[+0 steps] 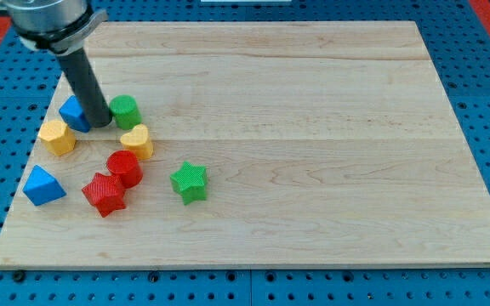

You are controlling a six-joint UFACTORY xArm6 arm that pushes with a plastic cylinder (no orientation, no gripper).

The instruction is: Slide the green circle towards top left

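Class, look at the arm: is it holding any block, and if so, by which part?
Nothing is held: the arm has no pincer. My tip stands on the board between the green circle and a blue block.

Setting: robotics lab bench — staged for tabletop pushing trials
Base: blue perforated mounting plate (483, 51) under a pale wooden board (313, 127)
Props: small coloured plastic blocks — clustered at the view's left
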